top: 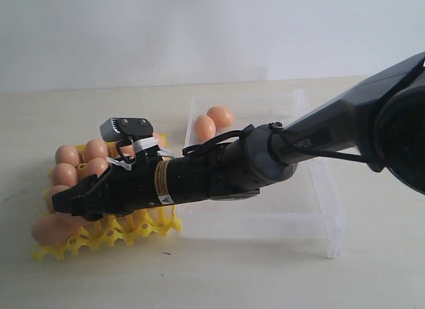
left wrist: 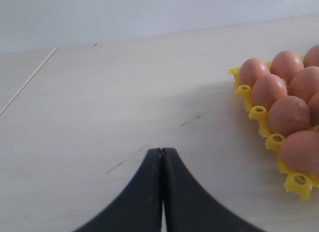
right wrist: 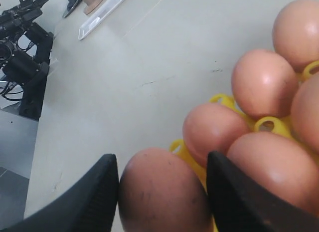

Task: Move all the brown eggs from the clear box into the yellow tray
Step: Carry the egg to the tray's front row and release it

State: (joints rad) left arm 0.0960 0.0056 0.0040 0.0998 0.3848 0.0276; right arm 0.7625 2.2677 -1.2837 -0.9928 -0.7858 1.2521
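My right gripper [right wrist: 162,164] is shut on a brown egg [right wrist: 162,199], one black finger pressed against each side of it. It holds this egg at the front edge of the yellow tray [top: 99,239], where the right gripper [top: 58,201] reaches across from the right. Several brown eggs [top: 68,155] sit in the tray's cells; some are hidden under the arm. Two brown eggs [top: 212,123] lie at the far left corner of the clear box [top: 319,209]. My left gripper [left wrist: 162,151] is shut and empty, hovering over bare table beside the tray [left wrist: 299,182].
The right arm [top: 265,156] stretches low across the clear box and the tray. In the right wrist view the table edge runs along the left, with black equipment [right wrist: 22,52] beyond it and a clear flat item [right wrist: 102,10] at the far end.
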